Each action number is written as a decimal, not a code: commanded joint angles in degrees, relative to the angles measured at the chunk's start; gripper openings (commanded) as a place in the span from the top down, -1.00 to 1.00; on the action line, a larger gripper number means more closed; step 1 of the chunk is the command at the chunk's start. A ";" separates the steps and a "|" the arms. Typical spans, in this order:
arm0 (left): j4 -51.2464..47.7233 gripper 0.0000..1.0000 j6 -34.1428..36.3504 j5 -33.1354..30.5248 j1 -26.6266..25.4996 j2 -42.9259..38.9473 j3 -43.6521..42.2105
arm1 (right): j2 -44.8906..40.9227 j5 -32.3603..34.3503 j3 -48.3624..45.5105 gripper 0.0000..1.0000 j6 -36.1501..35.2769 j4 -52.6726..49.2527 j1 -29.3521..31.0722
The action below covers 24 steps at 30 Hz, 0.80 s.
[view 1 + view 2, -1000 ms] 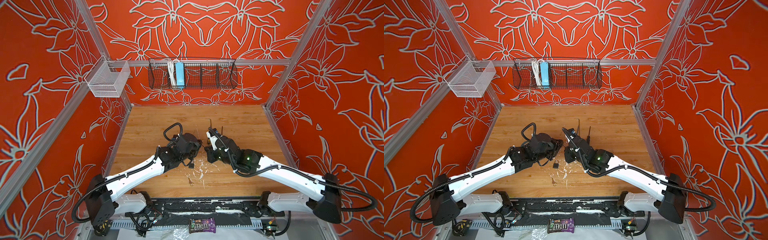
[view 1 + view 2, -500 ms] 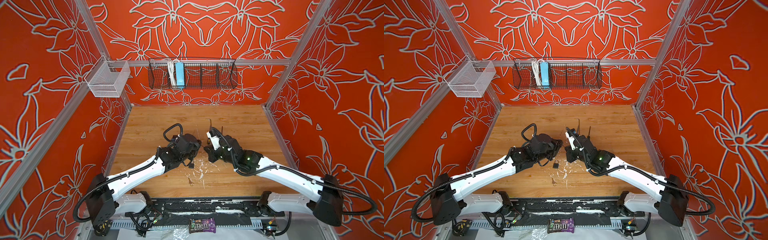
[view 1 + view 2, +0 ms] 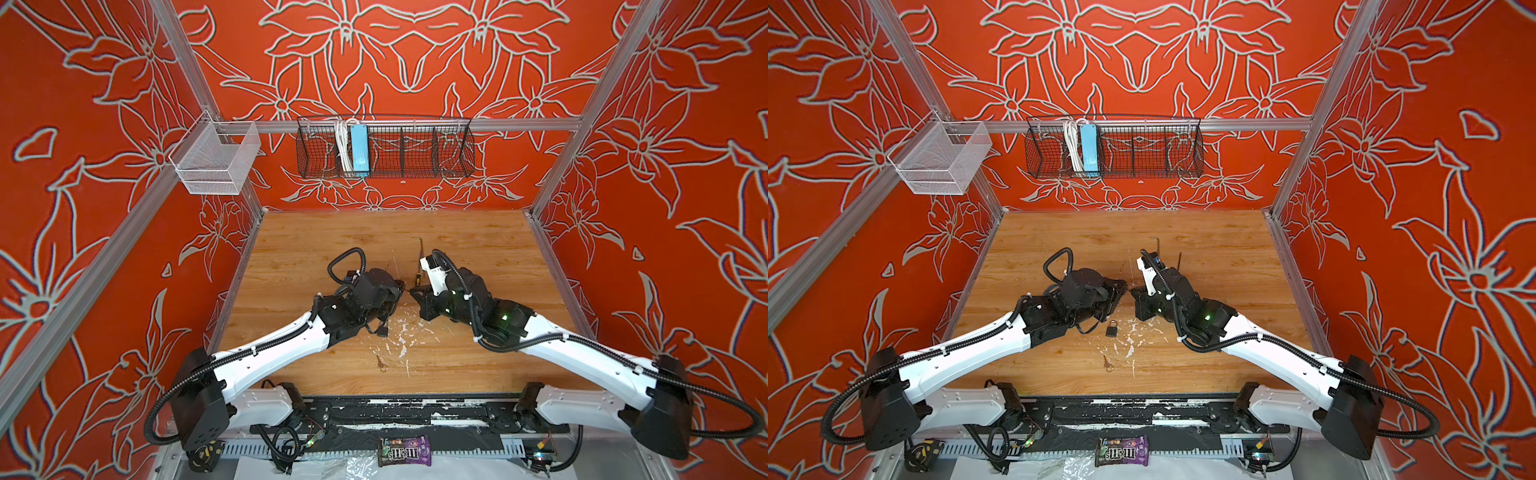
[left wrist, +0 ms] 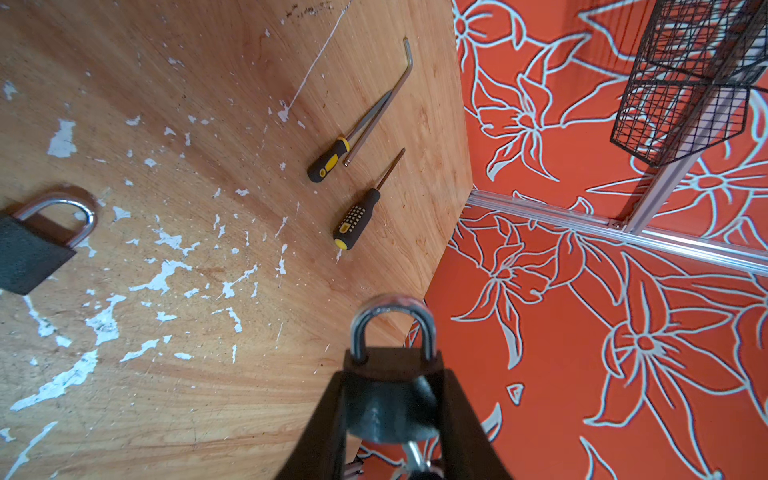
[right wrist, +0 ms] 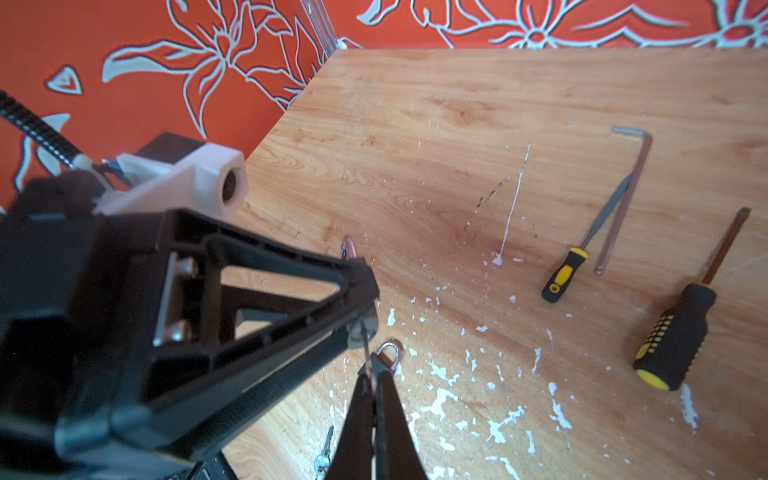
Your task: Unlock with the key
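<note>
We are holding the small padlock (image 4: 394, 362) up off the surface (image 4: 187, 104). Our left claw (image 3: 399, 286) is squeezing its dark body from both sides, and the silver loop is sticking out past the tips. Our right claw (image 5: 374, 374) is pressed together and is pinching the thin key (image 5: 365, 345). The key's tip seems to be sitting in the round bottom of the padlock. The two claws are meeting nose to nose above the middle of the surface.

Here is what we are worrying about. The right claw is only gripping a thin, flat bit of the key, so the key could slip. If we are turning too hard or a bit crooked, the key could bend or pop out. It could also spin the padlock inside the left claw instead of opening it. If the padlock is slipping, it could drop near the other padlock (image 3: 1111, 329) and the spare key (image 3: 1108, 365) lying below, and we could mix them up.

A short screwdriver (image 4: 328, 160), a longer screwdriver (image 4: 357, 220) and a bent metal rod (image 4: 388, 91) are lying farther back, well apart from us.

For writing, we are only reading "m&m's" on the purple candy bag (image 3: 405, 451) at the front. We are seeing no words on either padlock.
</note>
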 commanded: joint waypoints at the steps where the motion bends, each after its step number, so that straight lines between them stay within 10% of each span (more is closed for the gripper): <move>1: -1.00 1.00 -0.52 4.81 -2.33 -1.12 0.12 | -0.56 4.50 0.07 1.00 -0.84 7.00 0.59; 24: 6.82 1.00 -4.38 0.42 -2.16 -3.86 0.25 | -3.22 26.80 -14.68 1.00 -10.88 30.01 12.06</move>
